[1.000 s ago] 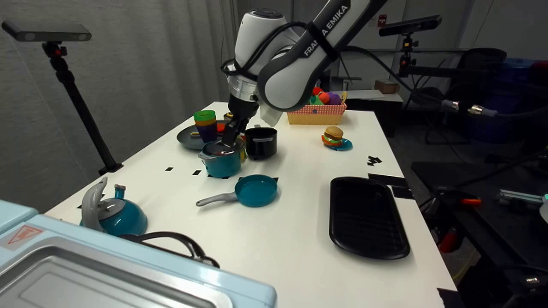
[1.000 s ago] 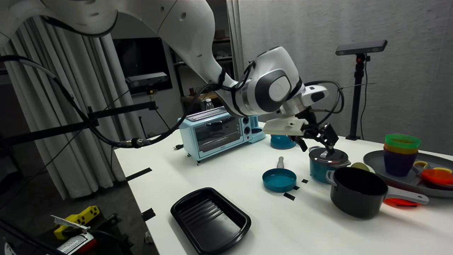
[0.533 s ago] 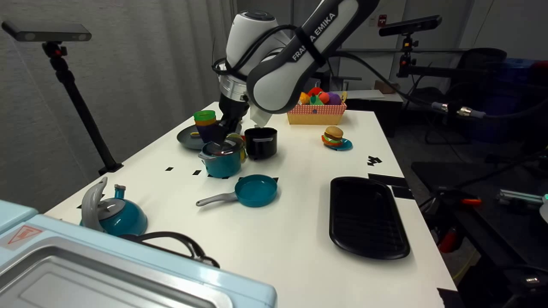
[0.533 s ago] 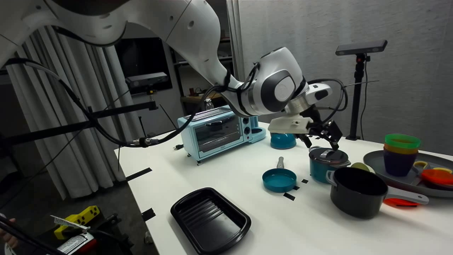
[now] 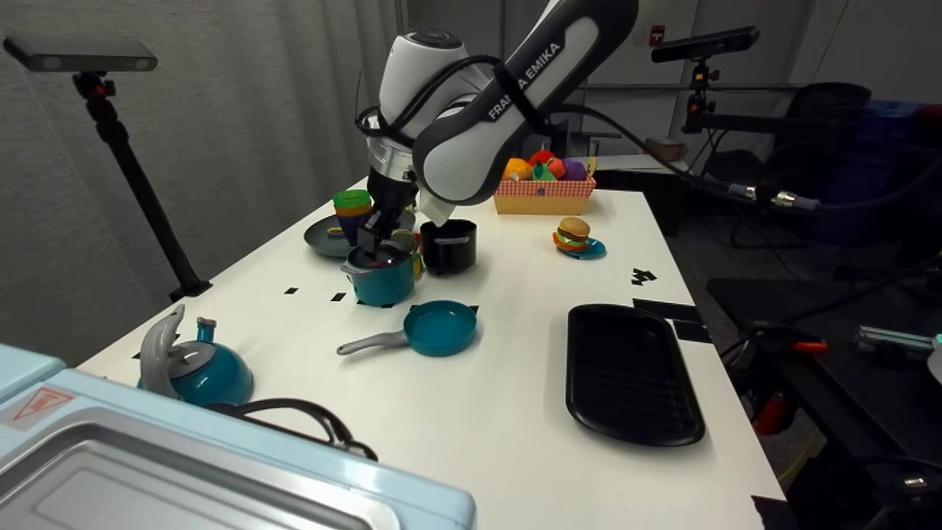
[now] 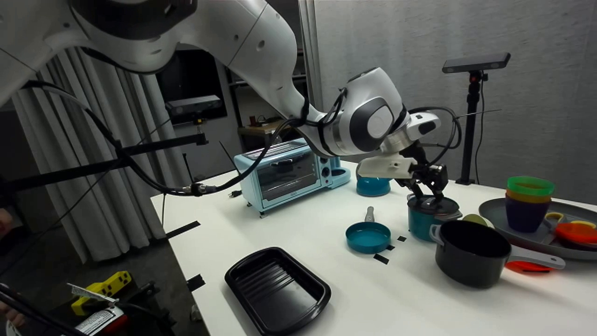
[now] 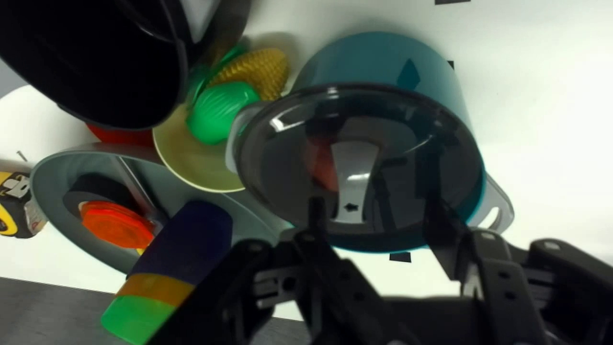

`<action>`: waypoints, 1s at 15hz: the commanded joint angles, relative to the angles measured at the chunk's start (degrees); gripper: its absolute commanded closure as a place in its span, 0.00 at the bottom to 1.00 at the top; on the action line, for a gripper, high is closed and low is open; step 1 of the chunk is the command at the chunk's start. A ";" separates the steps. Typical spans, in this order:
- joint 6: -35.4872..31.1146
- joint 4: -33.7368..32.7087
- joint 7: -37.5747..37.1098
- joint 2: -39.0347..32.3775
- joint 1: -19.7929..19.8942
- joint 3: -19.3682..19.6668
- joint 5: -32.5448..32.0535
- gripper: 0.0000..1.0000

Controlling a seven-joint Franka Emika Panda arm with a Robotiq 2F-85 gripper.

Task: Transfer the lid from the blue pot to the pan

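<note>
Wrist view, left to right: one finger (image 7: pixel 316 215) of the tool (image 7: pixel 376 207), then the lid handle (image 7: pixel 355 175), then a wider gap, then the second finger. Tool closing, fingers partly open, nothing held. Handle's long axis runs up the picture, roughly square to the closing direction, most of it beyond the fingertips. Lid (image 7: pixel 397 139) is on the blue pot (image 7: pixel 364 57), just under the tool; whether the tips touch it, can't tell. My reading: lining up for the grasp, transfer not begun. Probably wants a small shift toward the left of that picture and a little more reach before closing fully, else the finger nearer the handle may meet it first and nudge the lid. Containers, left to right in an exterior view: black tray (image 6: pixel 275 289) on the counter (image 6: pixel 373 298); pan (image 6: pixel 368 236), uncovered, near the blue pot with counter showing between, grey handle (image 6: pixel 370 214) pointing to the back; blue pot, lidded, contents uncertain: a reddish patch (image 7: pixel 323 163) shows in the dark lid, inside or reflected, can't say; black pot (image 6: pixel 466 265), inside too dark to read; a bowl (image 7: pixel 184 165) tucked behind it, mostly hidden there, though the wrist view shows a green piece (image 7: pixel 218 109) seemingly lying in it; grey platter (image 6: pixel 493 212) carrying stacked cups (image 6: pixel 527 212) and, right of them, a red dish (image 6: pixel 578 231).
</note>
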State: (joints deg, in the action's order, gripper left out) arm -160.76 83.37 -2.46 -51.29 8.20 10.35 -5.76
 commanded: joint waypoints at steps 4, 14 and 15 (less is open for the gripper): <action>1.95 -5.18 0.05 -2.83 0.83 -0.07 1.11 0.98; -5.35 8.73 -2.46 7.46 -4.44 3.91 -0.96 0.96; -6.46 11.51 -2.83 9.58 -5.46 4.49 -1.12 0.96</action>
State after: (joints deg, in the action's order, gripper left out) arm -163.64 84.90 -2.98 -49.22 6.18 12.47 -5.79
